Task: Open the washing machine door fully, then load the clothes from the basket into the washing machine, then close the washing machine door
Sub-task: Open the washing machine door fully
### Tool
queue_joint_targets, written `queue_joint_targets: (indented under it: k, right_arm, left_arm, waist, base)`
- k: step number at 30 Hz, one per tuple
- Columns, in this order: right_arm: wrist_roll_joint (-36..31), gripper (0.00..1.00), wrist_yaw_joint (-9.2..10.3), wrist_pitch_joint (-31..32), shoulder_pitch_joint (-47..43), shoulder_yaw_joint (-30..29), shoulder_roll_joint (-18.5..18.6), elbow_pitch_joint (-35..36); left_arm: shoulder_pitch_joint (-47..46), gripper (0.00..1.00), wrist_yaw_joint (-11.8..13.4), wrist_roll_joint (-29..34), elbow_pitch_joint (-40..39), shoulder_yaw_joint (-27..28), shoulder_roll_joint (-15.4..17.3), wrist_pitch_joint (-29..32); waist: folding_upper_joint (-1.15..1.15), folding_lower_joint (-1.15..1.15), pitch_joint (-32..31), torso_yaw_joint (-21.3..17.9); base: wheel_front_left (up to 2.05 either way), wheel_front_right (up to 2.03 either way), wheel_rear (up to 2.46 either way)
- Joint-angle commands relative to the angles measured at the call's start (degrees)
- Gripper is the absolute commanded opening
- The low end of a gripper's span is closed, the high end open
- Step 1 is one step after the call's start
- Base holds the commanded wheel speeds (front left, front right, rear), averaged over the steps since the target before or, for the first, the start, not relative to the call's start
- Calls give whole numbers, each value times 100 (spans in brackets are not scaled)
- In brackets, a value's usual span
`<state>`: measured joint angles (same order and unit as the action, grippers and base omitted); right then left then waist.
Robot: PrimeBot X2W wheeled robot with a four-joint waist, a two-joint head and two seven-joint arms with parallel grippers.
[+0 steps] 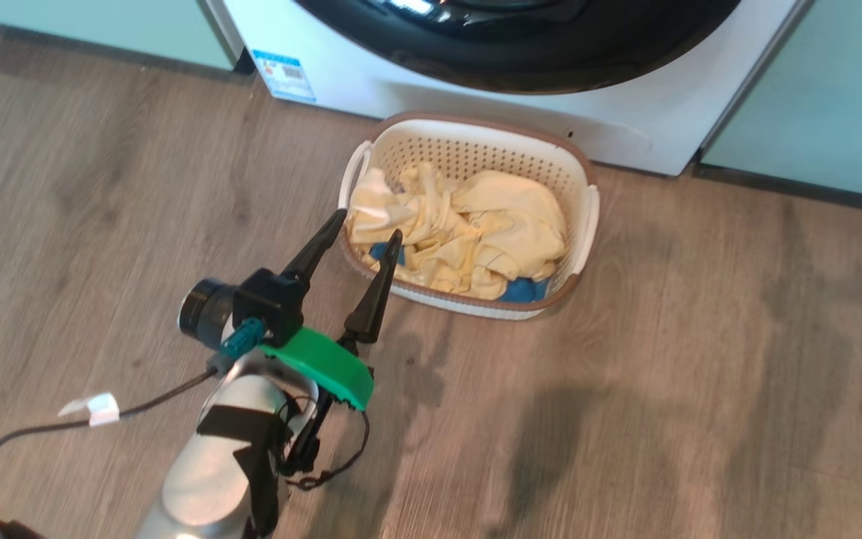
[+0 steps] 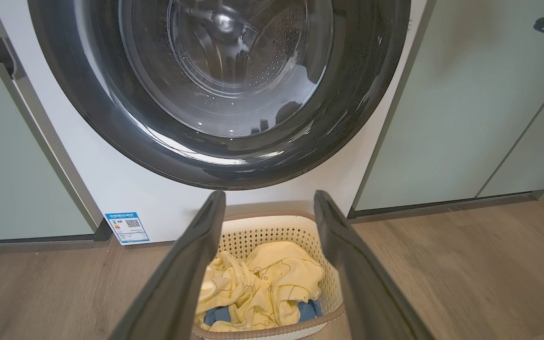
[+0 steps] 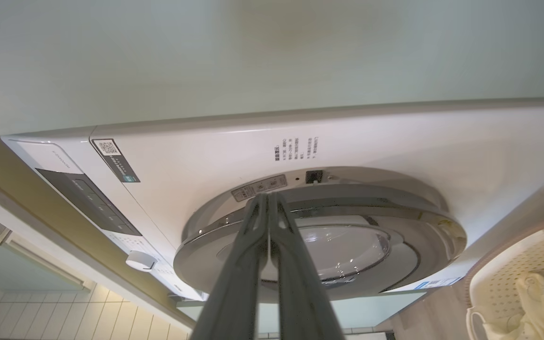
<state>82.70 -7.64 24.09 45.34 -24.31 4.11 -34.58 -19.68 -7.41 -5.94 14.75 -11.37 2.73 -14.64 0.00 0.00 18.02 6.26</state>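
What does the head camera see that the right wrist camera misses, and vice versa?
Head view: the open left gripper and a bright blue fabric piece. Right wrist view: the shut right gripper and the dark control panel. Both: the big white washing machine, its round glass door, the cream perforated plastic basket and pale yellow clothes.

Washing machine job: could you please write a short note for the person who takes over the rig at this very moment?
Left gripper: open, holds nothing, hangs by the near corner of the basket.
Right gripper: shut, tips at the edge of the washing machine door; contact unclear.
Things: basket on the floor before the washing machine; clothes lie in it.
Done: door looks only slightly ajar.
To do: open it fully, load the clothes, close the door.
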Motion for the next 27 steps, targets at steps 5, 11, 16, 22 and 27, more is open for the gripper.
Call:
queue_joint_targets:
  k: [5,11,16,22,27]
  right_arm:
    - [234,0,15,728,1290,130,363,-736]
    - [76,0,15,1190,2236,350,698,-1485]
    - [-156,0,15,1399,2769,589,772,-1824]
    - [-458,0,15,1410,3502,802,754,-2269]
    - [-695,0,15,1416,4017,964,714,-2601]
  left_arm:
    - [-361,100,4,-53,-238,72,47,-36]
    - [-499,100,3,-81,-284,18,32,-36]
    - [-567,100,3,-79,-305,1,26,-36]
    - [-667,100,2,-95,-329,-48,20,-36]
    - [-773,100,23,-123,-337,-76,17,-36]
  waist:
    - [0,0,279,185]
    - [0,0,516,285]
    - [0,0,670,317]
    - [0,0,880,392]
    - [0,0,1034,473]
  base:
    - [0,0,0]
    - [0,0,0]
    - [0,0,0]
    - [0,0,0]
    - [0,0,0]
